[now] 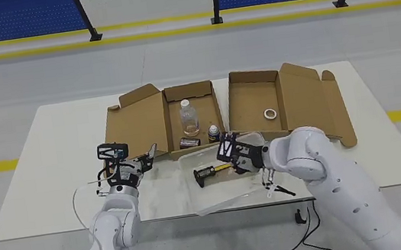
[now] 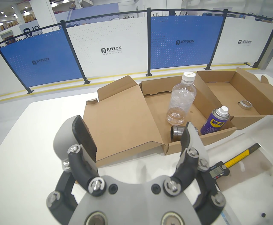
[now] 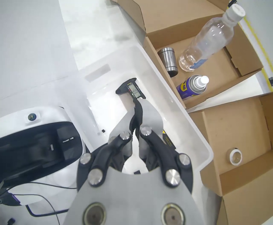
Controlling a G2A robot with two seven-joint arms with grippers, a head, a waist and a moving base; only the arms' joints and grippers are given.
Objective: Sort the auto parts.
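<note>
Caliper (image 3: pixel 134 91) lies flat on the floor of the clear bin (image 3: pixel 172 95), display end toward the left arm's side, yellow beam running back under the right gripper (image 3: pixel 138 104). The right gripper's jaws are shut well above it with nothing between them, so I read it as not yet gripped. Step in hand looks like reaching for it for sorting. Open the jaws, go down and close on the beam first, then go straight up until the whole beam is above the bin wall and keep the wrist level. Expect the heavier display end to droop and pivot in the grip, so lift slow and don't swing until it's past the rim. Can't tell which box it belongs in: left box (image 1: pixel 137 122) holds a bottle (image 1: pixel 188 116), a spray can (image 1: pixel 213 132) and a steel sleeve (image 1: pixel 189 142); right box (image 1: pixel 305 99) holds one ring (image 1: pixel 270 114). Right arm is bent in from the robot's side, wrist pitched down toward the bin, fingers pointing along the beam. Left gripper (image 2: pixel 133 123) hovers over the table (image 1: pixel 52 169) just before the open flap of the left box, jaws wide, nothing between them, apart from the bin. Judged out of the lift path, fine to leave it parked there.
</note>
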